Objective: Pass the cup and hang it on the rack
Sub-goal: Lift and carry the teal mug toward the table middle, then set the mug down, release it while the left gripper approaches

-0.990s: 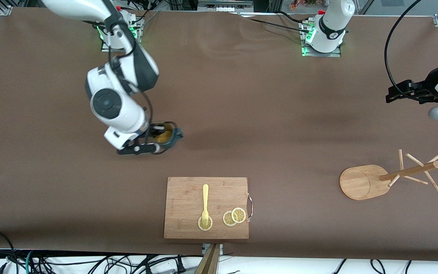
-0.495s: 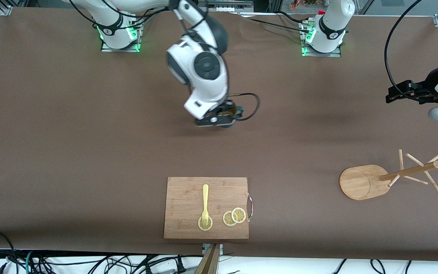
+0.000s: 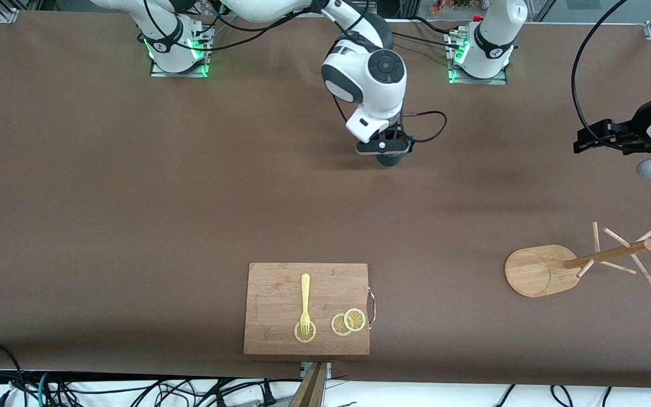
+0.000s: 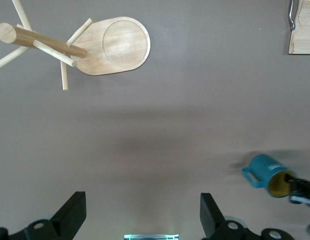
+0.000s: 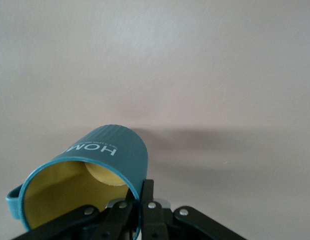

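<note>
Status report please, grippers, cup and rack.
Right gripper shut on cup, mid-table. Left gripper open, waiting over its table end. Rack bare, path unobstructed.

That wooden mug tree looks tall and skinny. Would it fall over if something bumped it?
Probably not easily. The rack stands on a broad oval base, so a light nudge would likely slide it on the table. A push high on its post could tip it, since the thin pegs spread out near the top. It looks stiff and fairly light, being plain wood.

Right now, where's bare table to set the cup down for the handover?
Widest bare stretch: toward the right arm's end. Also open between the cup in the right tool and the rack. Crowded only on the board and around the rack's pegs.
</note>
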